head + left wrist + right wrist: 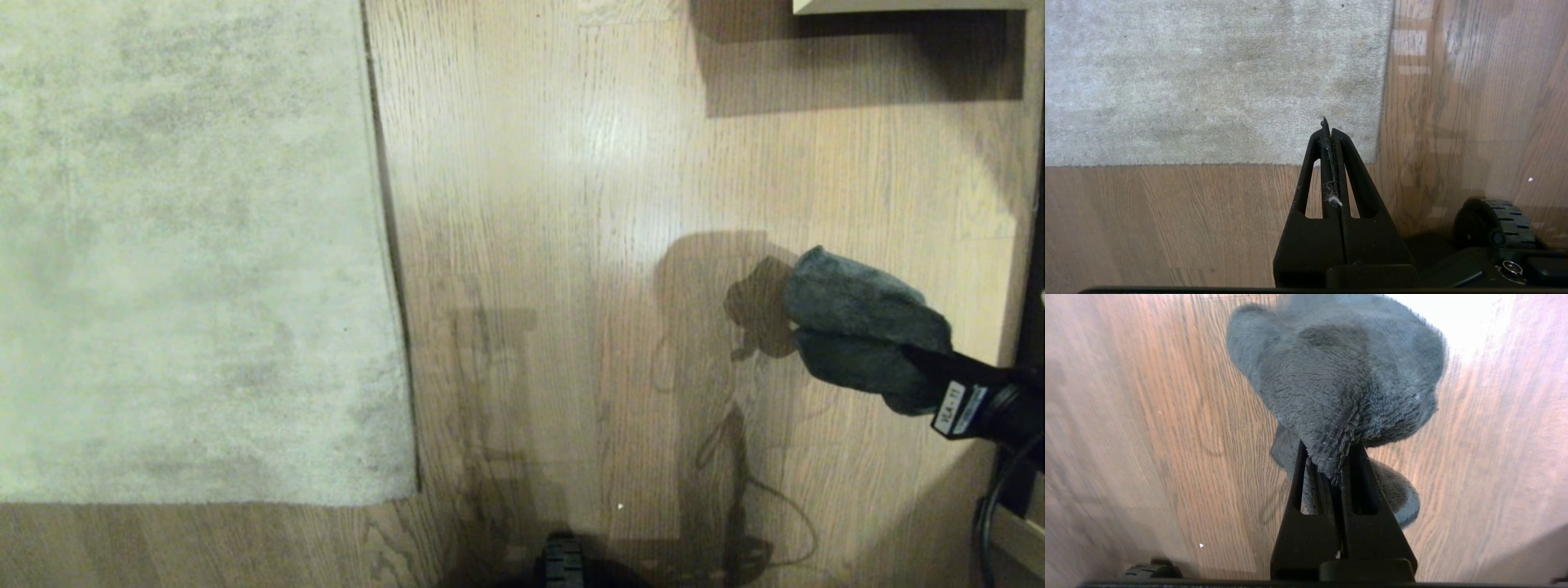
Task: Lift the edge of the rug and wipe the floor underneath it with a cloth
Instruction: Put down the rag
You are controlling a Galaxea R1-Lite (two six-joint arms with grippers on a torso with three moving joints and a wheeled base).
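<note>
Meanwhile the right tool (1331, 457) is clamped on the cloth (857, 327) above the bare floor (571, 245), well right of the flat rug (188, 245), while the left tool (1329, 130), pressed together, hangs over the rug's corner.

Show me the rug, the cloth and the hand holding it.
rug (188, 245), head view, middle of its pile.
cloth (857, 314), head view, its bunched upper fold.
right hand (1331, 465), right wrist view, between the fingertips pinching the cloth.

Matte black tapered slotted end effector fingers (1349, 175), white-labelled wrist, ridged black wheel (1498, 222).
</note>
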